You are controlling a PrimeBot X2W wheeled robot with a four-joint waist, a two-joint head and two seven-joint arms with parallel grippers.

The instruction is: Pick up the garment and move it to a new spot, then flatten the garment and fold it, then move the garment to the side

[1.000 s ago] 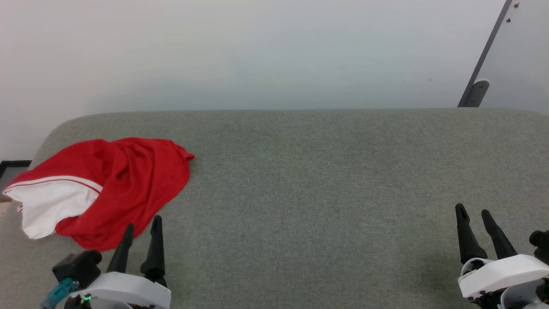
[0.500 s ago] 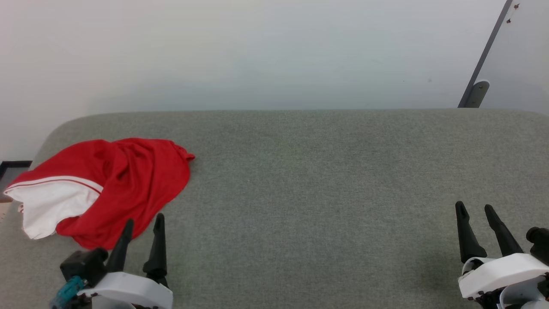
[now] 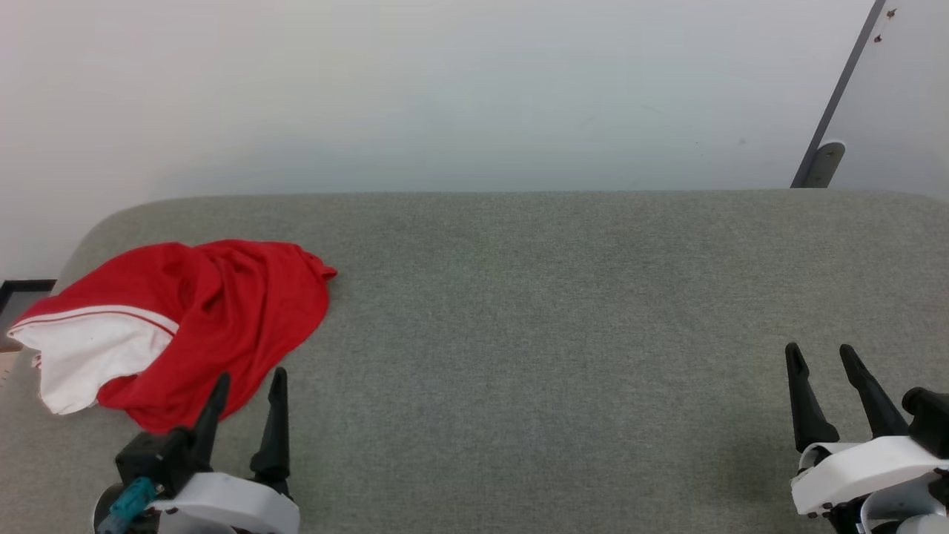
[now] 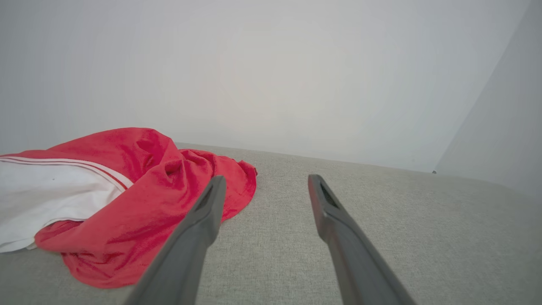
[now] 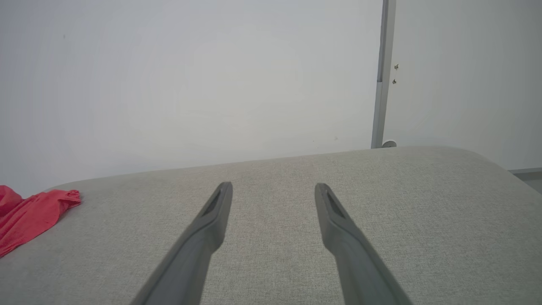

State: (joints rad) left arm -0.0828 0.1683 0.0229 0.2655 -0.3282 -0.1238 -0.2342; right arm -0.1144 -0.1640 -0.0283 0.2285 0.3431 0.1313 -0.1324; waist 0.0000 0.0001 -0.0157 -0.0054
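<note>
Currently garment is lying crumpled on tabletop, left end, red w/ white sleeve showing; left fingers & right fingers are standing spread, empty.

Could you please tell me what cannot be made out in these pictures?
Head view: the garment lies bunched, so its own folds hide its front and any print.
Left wrist view: the left edge cuts off its white sleeve.
Right wrist view: the left edge cuts off all but a red corner.
Head view: the left gripper overlaps the hem; contact cannot be told.
</note>
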